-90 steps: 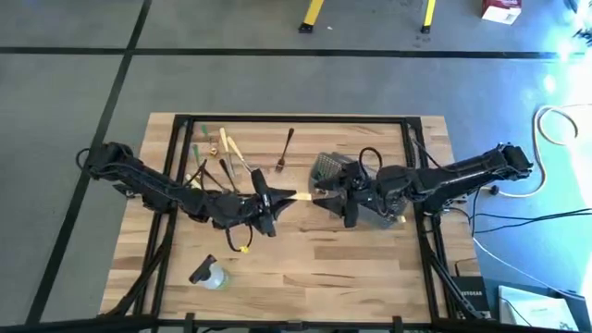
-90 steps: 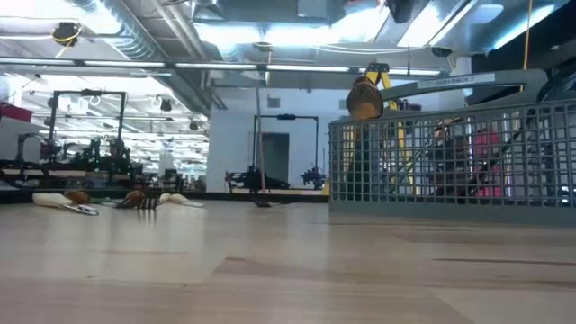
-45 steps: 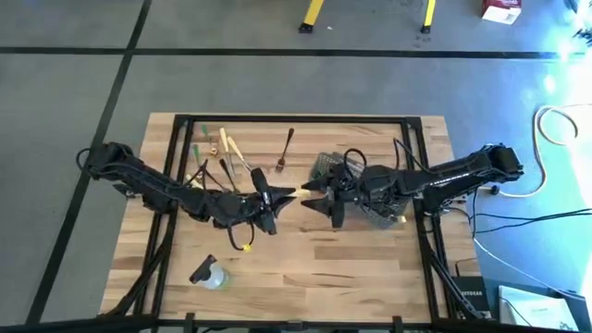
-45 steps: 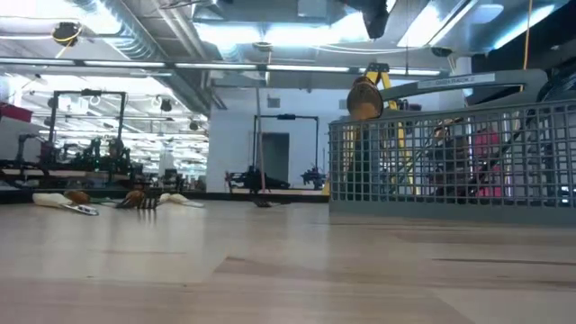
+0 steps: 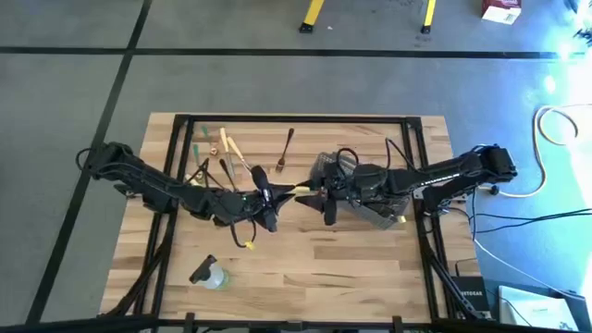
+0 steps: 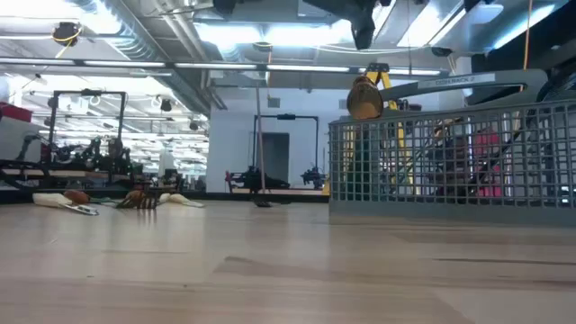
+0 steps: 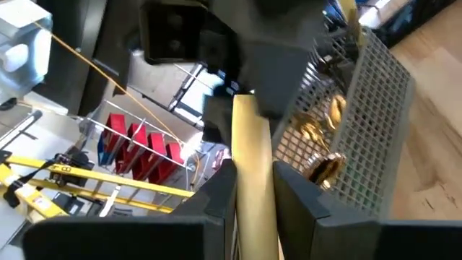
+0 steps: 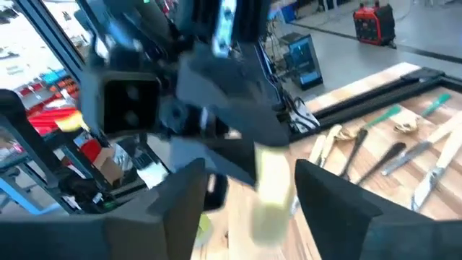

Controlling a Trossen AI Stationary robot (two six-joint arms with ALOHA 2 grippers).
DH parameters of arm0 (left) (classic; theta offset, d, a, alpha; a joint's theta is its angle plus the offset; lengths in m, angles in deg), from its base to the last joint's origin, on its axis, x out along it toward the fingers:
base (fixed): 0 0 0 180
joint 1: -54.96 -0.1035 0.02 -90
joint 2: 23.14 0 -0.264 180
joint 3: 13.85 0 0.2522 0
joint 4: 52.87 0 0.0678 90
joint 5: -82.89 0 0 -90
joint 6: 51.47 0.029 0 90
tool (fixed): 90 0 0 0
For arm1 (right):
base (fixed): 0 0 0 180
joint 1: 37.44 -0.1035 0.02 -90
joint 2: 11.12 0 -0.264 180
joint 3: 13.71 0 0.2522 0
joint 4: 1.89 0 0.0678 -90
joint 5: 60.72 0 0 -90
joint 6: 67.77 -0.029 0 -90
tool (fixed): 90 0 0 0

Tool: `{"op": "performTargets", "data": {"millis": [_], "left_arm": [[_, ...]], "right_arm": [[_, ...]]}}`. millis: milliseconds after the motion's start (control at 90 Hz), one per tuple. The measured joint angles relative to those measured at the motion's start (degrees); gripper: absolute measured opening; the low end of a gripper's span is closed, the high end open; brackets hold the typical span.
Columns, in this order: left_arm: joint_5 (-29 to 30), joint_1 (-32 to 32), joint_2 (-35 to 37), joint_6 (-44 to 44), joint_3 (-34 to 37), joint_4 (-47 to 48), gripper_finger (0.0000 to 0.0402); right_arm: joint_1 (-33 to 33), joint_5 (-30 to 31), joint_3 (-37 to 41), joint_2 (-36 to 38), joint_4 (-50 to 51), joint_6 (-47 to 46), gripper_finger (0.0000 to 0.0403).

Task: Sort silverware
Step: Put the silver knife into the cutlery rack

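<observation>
A pale wooden desk [image 5: 305, 264] on a dark frame stands on grey floor crossed by black tape lines. Mid-desk, the left gripper [image 5: 274, 197] has its jaws clamped on a tan utensil [image 5: 298, 192]; the right gripper [image 5: 319, 195] meets it with jaws apart around the utensil's far end. Loose silverware [image 5: 227, 153] lies toward the far left, a grey mesh basket [image 6: 454, 162] at right, and a clear bottle [image 5: 211, 274] near the front.
</observation>
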Motion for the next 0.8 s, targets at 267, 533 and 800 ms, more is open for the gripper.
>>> {"op": "performTargets", "data": {"millis": [267,533,800], "left_arm": [[0.0,0.0,0.0,-2.8,0.0,2.1,0.0052],[0.0,-0.3,0.0,-2.9,0.0,1.9,0.0052],[0.0,-0.3,0.0,-3.1,0.0,1.9,0.0052]], "right_arm": [[0.4,0.6,0.0,0.0,0.4,0.0,0.0194],[0.3,1.0,0.0,-0.4,1.3,0.1,0.0179],[0.3,2.1,0.0,-0.4,1.7,0.1,0.0116]]}}
